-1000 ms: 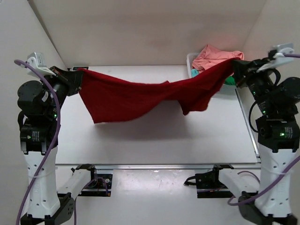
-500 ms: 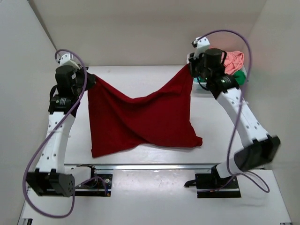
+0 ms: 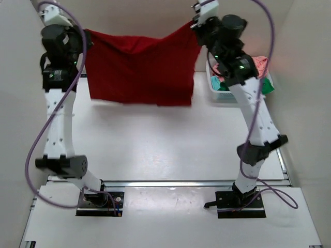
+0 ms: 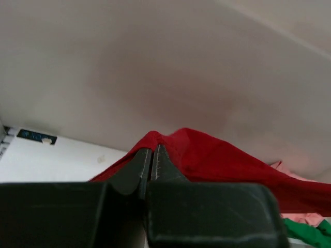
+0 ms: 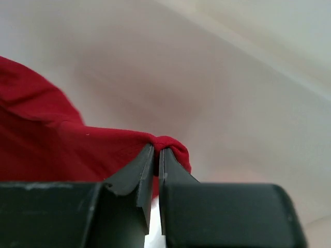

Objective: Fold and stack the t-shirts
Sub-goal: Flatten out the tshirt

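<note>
The dark red t-shirt point(image 3: 139, 70) hangs spread in the air high over the far part of the table, held by two top corners. My left gripper point(image 3: 85, 33) is shut on its left corner; the cloth point(image 4: 207, 157) bunches at the fingertips in the left wrist view. My right gripper point(image 3: 194, 25) is shut on its right corner, which shows as a pinched fold point(image 5: 168, 142) in the right wrist view. The salmon pink shirt point(image 3: 261, 64) and the green shirt point(image 3: 266, 85) lie in the basket at the far right, partly hidden by my right arm.
The white lattice basket point(image 3: 213, 90) stands at the table's far right corner. The white table point(image 3: 155, 144) lies below the hanging shirt. Walls close in on the left, back and right. Both arms are stretched up tall.
Both arms have reached toward the back wall, carrying the dark red shirt through the air. It now hangs flat and spread instead of drooping in the middle.
</note>
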`<move>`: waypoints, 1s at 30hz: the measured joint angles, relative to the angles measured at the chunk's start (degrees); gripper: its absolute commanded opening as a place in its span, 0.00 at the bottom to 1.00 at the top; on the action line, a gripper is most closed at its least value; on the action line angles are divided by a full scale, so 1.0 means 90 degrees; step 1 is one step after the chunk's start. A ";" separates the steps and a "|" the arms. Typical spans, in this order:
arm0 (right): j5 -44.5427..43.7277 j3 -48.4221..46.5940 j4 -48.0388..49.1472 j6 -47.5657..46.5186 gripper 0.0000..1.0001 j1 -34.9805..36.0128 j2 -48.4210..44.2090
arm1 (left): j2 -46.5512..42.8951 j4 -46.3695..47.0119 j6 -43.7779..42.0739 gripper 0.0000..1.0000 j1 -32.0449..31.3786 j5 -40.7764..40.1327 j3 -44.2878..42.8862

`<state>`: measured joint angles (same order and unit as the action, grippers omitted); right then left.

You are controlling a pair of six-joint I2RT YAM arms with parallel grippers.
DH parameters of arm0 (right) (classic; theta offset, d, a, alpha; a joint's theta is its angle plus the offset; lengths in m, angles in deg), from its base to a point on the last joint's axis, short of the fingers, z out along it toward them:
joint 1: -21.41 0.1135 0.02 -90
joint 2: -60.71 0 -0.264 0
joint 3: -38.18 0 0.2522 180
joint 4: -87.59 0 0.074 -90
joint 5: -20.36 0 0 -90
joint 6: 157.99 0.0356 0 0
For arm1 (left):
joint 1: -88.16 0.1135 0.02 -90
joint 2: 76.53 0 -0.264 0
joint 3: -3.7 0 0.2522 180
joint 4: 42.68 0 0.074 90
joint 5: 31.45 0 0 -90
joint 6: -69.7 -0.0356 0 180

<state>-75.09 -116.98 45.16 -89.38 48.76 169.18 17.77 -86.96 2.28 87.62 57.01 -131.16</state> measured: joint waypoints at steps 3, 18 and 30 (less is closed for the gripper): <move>-0.0022 0.0622 0.0403 -0.0126 0.00 0.0061 -0.1032 | -0.1020 0.0299 -0.0032 0.04 0.0010 -0.0027 0.0561; 0.0056 0.8269 0.0886 0.2069 0.00 -0.0571 -0.4218 | -0.3949 0.0646 0.0568 0.04 0.0279 -0.0073 0.7917; 0.0952 0.9974 -0.0940 0.3691 0.00 -0.0882 -0.6249 | -0.5770 -0.0731 0.1549 0.04 0.0165 0.0005 0.9333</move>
<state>-66.53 -27.21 36.70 -56.15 40.83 112.94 -34.16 -93.54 16.23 89.11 57.05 -47.16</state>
